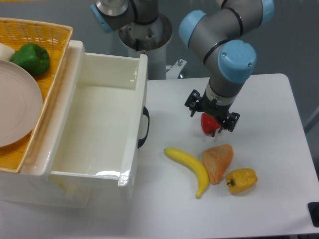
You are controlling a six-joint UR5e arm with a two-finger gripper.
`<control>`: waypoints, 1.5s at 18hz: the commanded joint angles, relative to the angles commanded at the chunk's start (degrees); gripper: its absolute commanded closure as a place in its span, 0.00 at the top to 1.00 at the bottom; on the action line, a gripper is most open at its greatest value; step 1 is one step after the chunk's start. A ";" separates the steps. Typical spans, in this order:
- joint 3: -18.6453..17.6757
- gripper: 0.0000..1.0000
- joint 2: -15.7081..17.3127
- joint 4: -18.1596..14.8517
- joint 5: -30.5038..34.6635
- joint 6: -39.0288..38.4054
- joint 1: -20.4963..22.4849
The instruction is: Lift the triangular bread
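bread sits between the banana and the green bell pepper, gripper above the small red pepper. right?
Not quite: the triangular bread lies between the banana and a yellow bell pepper, per the fixed camera. The gripper is indeed above the small red pepper.

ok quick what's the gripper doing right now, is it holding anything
Gripper: over the small red pepper, above the triangular bread; not holding the bread. The fingers are open, not closed on the pepper.

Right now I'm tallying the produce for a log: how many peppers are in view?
3: a green pepper in the wicker basket, a red pepper under the gripper, and a yellow pepper right of the triangular bread.
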 joint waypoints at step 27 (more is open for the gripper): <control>-2.55 1.00 -5.98 9.23 2.72 -6.15 0.44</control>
